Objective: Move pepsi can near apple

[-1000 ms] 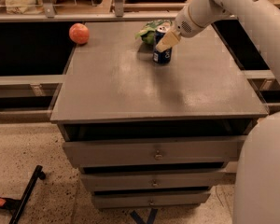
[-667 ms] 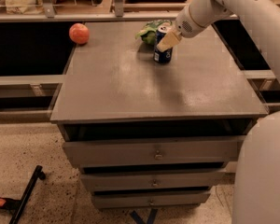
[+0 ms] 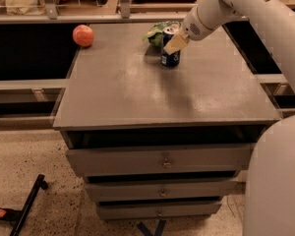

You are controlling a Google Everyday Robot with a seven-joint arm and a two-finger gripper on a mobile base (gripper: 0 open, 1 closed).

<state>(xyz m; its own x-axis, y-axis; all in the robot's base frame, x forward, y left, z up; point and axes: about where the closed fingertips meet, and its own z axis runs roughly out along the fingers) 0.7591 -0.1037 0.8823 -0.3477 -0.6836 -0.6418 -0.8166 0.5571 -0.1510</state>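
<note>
The pepsi can [image 3: 169, 59] is dark blue with a silver top and stands upright at the back middle of the grey cabinet top [image 3: 137, 92]. My gripper [image 3: 173, 43] comes down from the upper right on the white arm and sits at the can's top right, with a beige part overlapping the can's upper side. The apple [image 3: 83, 35] is round and orange-red and lies at the back left corner of the top, well left of the can.
A green crinkled bag [image 3: 157, 32] lies just behind and left of the can, touching or nearly touching it. The cabinet has several drawers [image 3: 162, 162] below. Dark recesses flank the top on both sides. A black tool [image 3: 24, 208] lies on the floor at lower left.
</note>
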